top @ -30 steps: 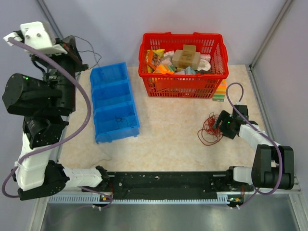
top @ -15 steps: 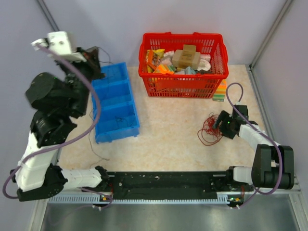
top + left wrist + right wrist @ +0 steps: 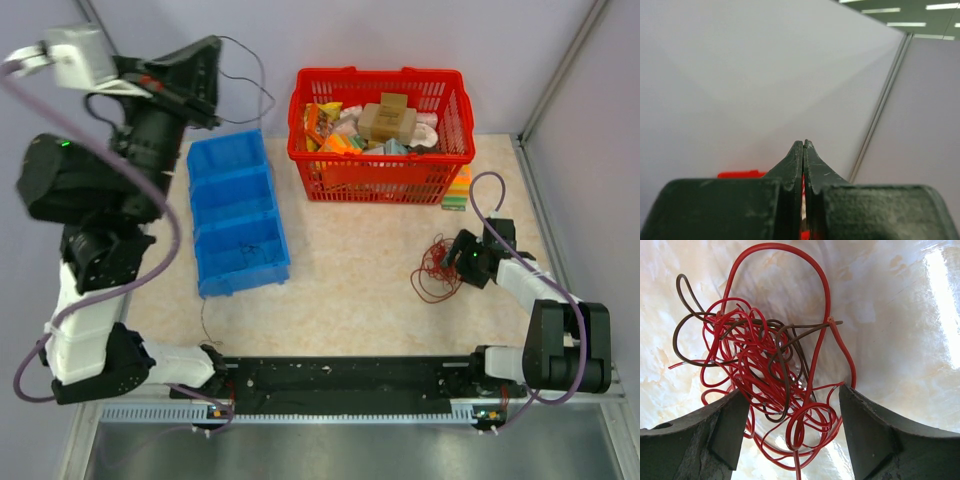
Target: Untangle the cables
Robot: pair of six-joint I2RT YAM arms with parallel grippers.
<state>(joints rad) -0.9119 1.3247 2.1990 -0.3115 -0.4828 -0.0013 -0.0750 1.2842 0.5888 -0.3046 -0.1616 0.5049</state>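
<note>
**Right gripper open astride the cable bundle**

Right gripper (image 3: 790,405) stands released, one finger on each side of the near edge of the cables (image 3: 765,355); neither finger pinches a wire. From the jaws the bundle extends toward 12 o'clock in the wrist view, long axis 6 to 12, with a large red loop farthest out. In the top view it lies on the table at 9 o'clock from this gripper, so the right arm is nearer. Left gripper (image 3: 803,150) is clenched, raised at 10 o'clock, well apart; a dark strand (image 3: 270,90) appears to trail from its tip. Compared with one second ago, the left arm has swung higher and toward the red basket (image 3: 380,180); right gripper and bundle are unchanged.
</note>
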